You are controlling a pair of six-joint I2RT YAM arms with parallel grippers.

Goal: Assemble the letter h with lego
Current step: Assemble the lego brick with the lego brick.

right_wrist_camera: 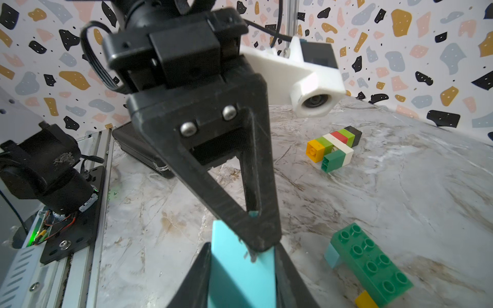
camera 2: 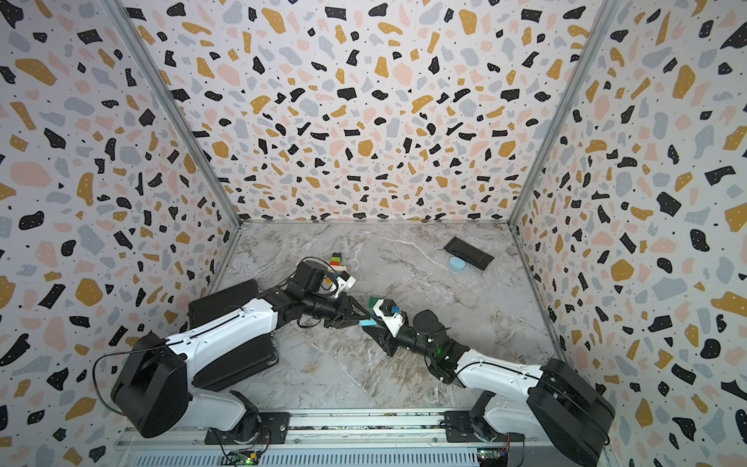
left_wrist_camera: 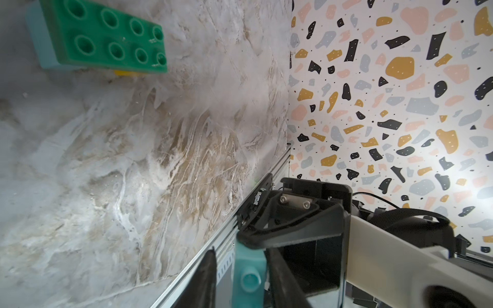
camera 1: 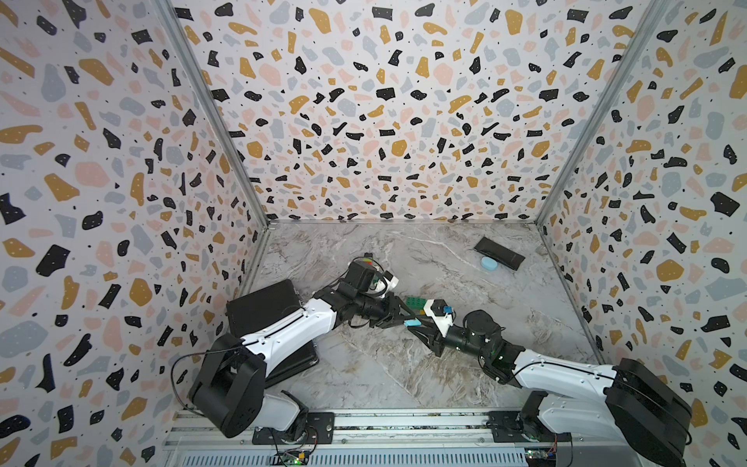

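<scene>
mid-table, both grippers meet on one light blue brick [right_wrist_camera: 240, 274].
right gripper [right_wrist_camera: 242, 246] is clamped on it, a finger against each side. left gripper [left_wrist_camera: 240, 256] straddles the same brick with narrow jaws and a sliver of gap at one finger, so whether it grips cannot be told. dark green long brick [right_wrist_camera: 370, 264] lies just beside; the striped stack [right_wrist_camera: 333, 145] lies on its side, well apart.

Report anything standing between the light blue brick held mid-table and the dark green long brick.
Nothing visible does. The light blue brick, gripped by the right tool with the left tool around it, sits beside the dark green long brick. Apart from the tools' own fingers, only bare table lies between.
</scene>
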